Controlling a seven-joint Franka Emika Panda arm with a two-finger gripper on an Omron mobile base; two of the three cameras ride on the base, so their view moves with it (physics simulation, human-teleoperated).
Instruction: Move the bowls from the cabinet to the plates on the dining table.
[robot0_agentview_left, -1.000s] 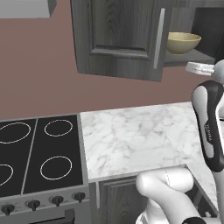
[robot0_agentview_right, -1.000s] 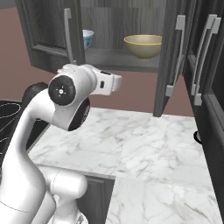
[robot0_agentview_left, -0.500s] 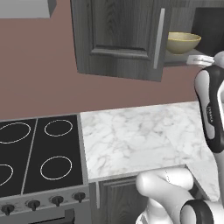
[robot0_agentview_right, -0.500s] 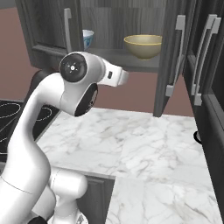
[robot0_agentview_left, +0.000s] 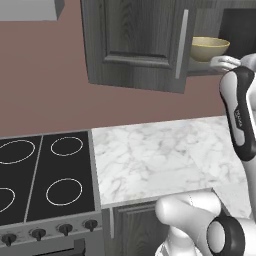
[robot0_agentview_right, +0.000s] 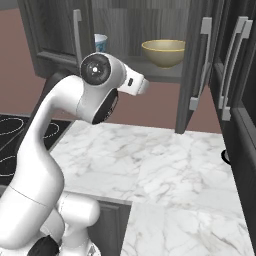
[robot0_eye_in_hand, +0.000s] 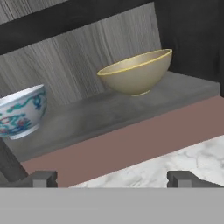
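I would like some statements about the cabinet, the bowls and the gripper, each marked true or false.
1. The olive-yellow bowl stands on the cabinet shelf. True.
2. The gripper is shut on a bowl. False: it is open and holds nothing.
3. The patterned bowl is stacked inside the yellow one. False: they stand apart on the shelf.
4. The cabinet door is open. True.
5. A bowl lies on the marble counter. False: both are on the shelf.

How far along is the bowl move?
Done: the dark grey wood-grain cabinet stands open. In hand: nothing; the gripper is open, facing the shelf from out front. Left: both the plain olive-yellow bowl and the white bowl with blue-green pattern sit on the shelf, so neither has been carried to a plate.
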